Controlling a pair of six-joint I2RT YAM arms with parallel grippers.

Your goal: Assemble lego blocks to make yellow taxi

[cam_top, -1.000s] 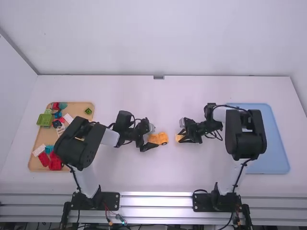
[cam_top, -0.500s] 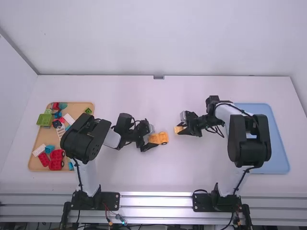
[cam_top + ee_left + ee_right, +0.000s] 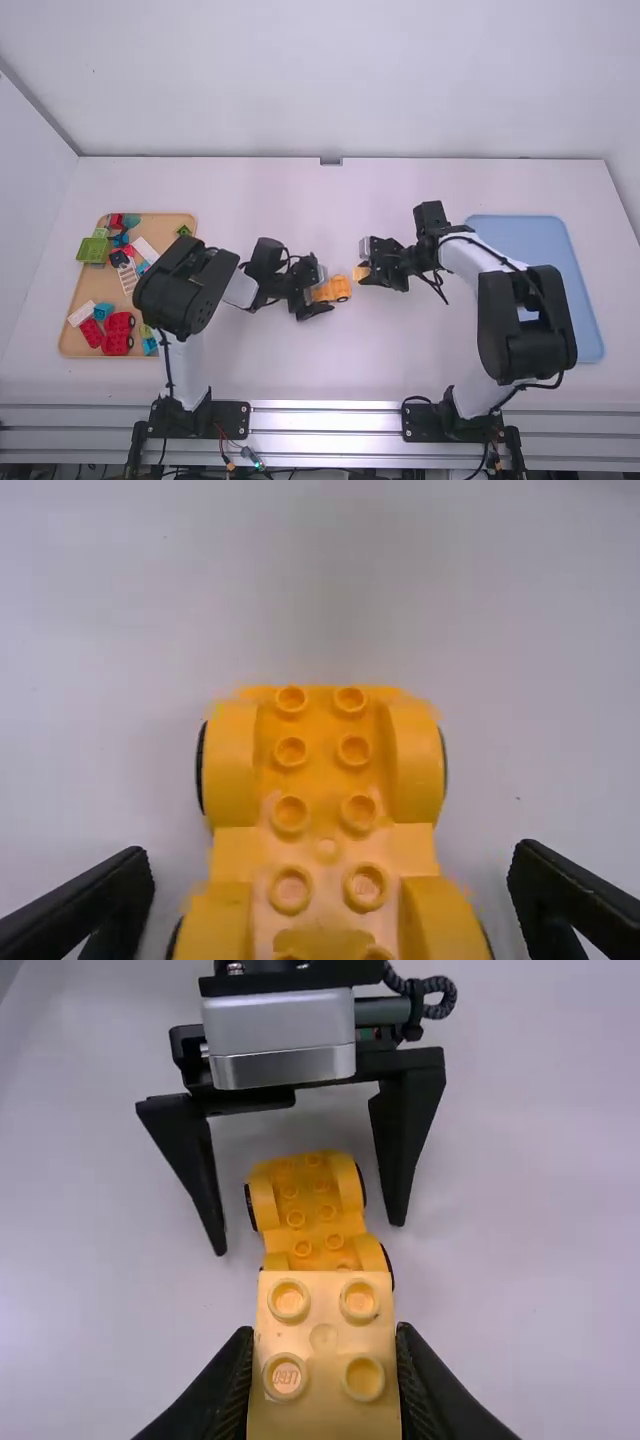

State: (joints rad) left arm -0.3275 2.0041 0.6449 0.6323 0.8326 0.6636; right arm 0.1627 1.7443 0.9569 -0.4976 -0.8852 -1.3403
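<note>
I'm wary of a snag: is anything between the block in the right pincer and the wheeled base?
Nothing visible stands between the yellow block and the wheeled base. The left pincer stands open around the base, its fingers off to either side.

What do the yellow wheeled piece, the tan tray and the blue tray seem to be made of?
The yellow wheeled base looks like moulded plastic, fairly glossy: its smooth, studded top catches a pale sheen. The tan tray may be matte wood, going by its warm colour, or just wood-coloured plastic. The blue tray seems matte plastic, with even colour and rounded corners, though painted metal is possible.
</note>
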